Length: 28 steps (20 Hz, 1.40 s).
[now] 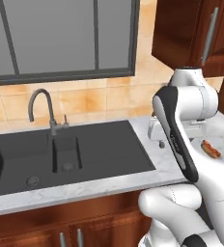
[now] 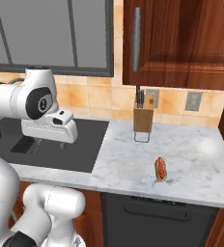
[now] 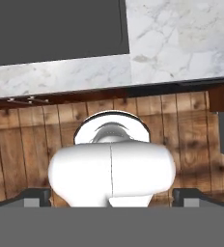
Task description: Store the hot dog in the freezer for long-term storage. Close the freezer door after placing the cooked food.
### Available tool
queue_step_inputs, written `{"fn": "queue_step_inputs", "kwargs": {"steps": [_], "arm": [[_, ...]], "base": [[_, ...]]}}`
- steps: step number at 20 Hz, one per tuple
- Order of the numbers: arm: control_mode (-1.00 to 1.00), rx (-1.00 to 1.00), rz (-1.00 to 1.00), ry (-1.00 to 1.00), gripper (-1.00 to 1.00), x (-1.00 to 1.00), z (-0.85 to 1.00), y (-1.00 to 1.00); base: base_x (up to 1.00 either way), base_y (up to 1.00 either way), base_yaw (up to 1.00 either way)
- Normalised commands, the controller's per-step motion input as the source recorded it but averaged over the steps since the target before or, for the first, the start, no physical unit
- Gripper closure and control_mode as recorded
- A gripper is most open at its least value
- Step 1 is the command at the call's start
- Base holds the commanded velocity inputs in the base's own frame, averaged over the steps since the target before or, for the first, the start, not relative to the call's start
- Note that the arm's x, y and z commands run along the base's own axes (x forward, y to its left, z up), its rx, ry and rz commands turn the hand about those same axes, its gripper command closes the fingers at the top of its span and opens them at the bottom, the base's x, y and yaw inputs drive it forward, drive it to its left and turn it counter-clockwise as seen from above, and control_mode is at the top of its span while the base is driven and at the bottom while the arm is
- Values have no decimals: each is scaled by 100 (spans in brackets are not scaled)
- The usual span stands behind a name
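— Standing by the sink end. Where's the food?

— Hot dog (image 2: 160, 169) lies on the marble worktop (image 2: 191, 159), out in the open towards the front edge, well apart from the knife block (image 2: 143, 123) at the tiled wall. From the left base view it is a small reddish thing (image 1: 211, 149) past the arm's elbow. Nothing touches it.

— And the pincer?

— Pincer (image 3: 111, 197) hangs high over the robot's own base and the floor, in front of the worktop near the sink (image 1: 61, 154), pointing down; its two dark tips sit far out at either side of the hand view, so it stands wide, with nothing between them. It is well apart from the hot dog, to the sink side.

— So how far along?

— My judgement: barely begun. Pickup is not yet done. No freezer or freezer door anywhere from where the cameras look, just window, wooden cabinets, a dark dishwasher front (image 2: 152, 222) under the worktop.

— What is left?

— Nearly all of it, I'd say: reach across to the bun, grasp it, drive to the refrigerator, set it on a freezer shelf, shut the door. Whether that door is open now, I cannot tell.
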Motion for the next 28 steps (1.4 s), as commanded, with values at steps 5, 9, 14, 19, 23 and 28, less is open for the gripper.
{"fn": "queue_step_inputs", "kwargs": {"steps": [5,9,14,19,23,28], "arm": [[100,0,0,0,-100,0,0,0],[100,0,0,0,-100,0,0,0],[100,0,0,0,-100,0,0,0],[100,0,0,0,-100,0,0,0],[100,0,0,0,-100,0,0,0],[100,0,0,0,-100,0,0,0]], "base": [[-9,-50,0],[-8,-55,0],[-8,-56,0],[-9,-58,-1],[-6,-56,-1],[0,-46,-3]]}}
